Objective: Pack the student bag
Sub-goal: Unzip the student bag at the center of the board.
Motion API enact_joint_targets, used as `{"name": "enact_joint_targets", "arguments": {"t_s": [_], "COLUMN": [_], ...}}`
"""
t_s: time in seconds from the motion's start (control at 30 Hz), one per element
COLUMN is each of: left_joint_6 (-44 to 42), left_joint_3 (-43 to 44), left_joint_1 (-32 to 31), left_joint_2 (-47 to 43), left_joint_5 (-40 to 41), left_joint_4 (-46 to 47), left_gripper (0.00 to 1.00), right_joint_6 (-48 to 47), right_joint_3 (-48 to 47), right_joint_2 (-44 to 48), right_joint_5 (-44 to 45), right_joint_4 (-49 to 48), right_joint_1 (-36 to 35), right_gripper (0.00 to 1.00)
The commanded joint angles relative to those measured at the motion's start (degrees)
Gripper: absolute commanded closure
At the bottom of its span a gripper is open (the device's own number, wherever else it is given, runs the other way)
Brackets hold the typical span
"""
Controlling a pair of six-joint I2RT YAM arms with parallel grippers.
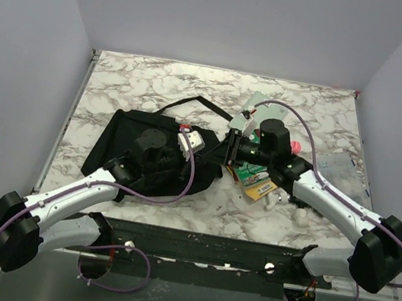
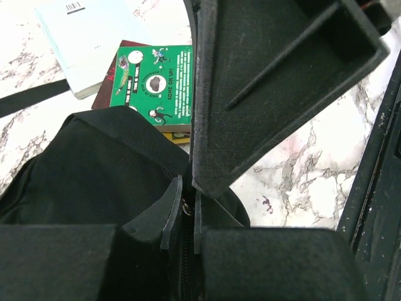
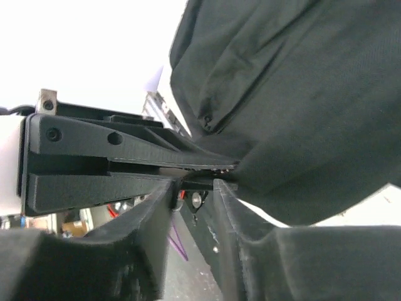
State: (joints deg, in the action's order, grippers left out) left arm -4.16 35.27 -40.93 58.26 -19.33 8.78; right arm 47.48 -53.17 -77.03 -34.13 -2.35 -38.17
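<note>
At the student bag [image 1: 119,143] rim, left tool [image 2: 186,202] pinches fabric, right tool [image 3: 194,189] open (green book [image 2: 151,81] beside).

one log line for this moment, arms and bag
left tool: pinching student bag | right tool: at bag edge, open | books: outside bag

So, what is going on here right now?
Both arms are working on the student bag, which lies on the table. The left arm's fingers, with the right arm's fingers open beside them, are pinched on it, seemingly at the zipper. A green book and a pale blue book lie beside the bag, not yet packed.
</note>
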Motion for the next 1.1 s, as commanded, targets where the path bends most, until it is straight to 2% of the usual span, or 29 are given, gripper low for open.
{"name": "enact_joint_targets", "arguments": {"t_s": [0.0,0.1,0.17,0.27,0.4,0.6,0.73,0.8,0.87,0.97,1.07], "left_joint_6": [1.8,3.6,5.4,9.2,14.2,23.1,33.8,39.3,41.0,44.9,46.7], "left_joint_3": [2.7,3.0,3.5,5.3,9.7,16.7,21.7,25.2,28.0,27.7,24.9], "left_joint_1": [0.2,0.2,0.1,0.1,0.1,0.3,2.3,3.9,4.7,4.8,4.7], "left_joint_2": [0.5,0.7,1.2,2.5,6.6,16.3,25.0,30.2,34.9,36.8,34.7], "left_joint_5": [-0.9,0.8,1.3,3.3,5.4,7.0,3.0,-1.7,-7.9,-8.7,-6.4], "left_joint_4": [1.9,1.1,0.5,-1.1,-6.5,-17.6,-23.0,-26.8,-28.4,-27.8,-25.1], "left_gripper": [1.00,1.00,1.00,1.00,1.00,1.00,1.00,1.00,1.00,1.00,1.00], "right_joint_6": [-7.9,-9.5,-8.1,-4.5,0.2,1.8,2.4,3.7,6.3,10.2,13.6], "right_joint_3": [-3.0,-2.8,0.6,7.4,18.3,24.3,24.9,25.8,27.0,29.2,30.1], "right_joint_2": [3.7,4.6,5.8,8.5,12.5,13.1,9.9,8.7,7.4,5.8,4.6], "right_joint_5": [12.3,17.7,19.0,18.7,17.7,19.7,23.0,25.3,27.0,29.1,32.9], "right_joint_4": [12.7,16.5,14.9,8.5,-5.8,-15.6,-19.2,-21.9,-24.7,-29.9,-30.2], "right_joint_1": [-0.2,-0.2,-0.2,-0.2,-0.6,-1.5,-4.1,-5.3,-5.6,-7.2,-9.4], "right_gripper": [0.54,0.42,0.39,0.38,0.35,0.29,0.29,0.30,0.31,0.32,0.33]}}
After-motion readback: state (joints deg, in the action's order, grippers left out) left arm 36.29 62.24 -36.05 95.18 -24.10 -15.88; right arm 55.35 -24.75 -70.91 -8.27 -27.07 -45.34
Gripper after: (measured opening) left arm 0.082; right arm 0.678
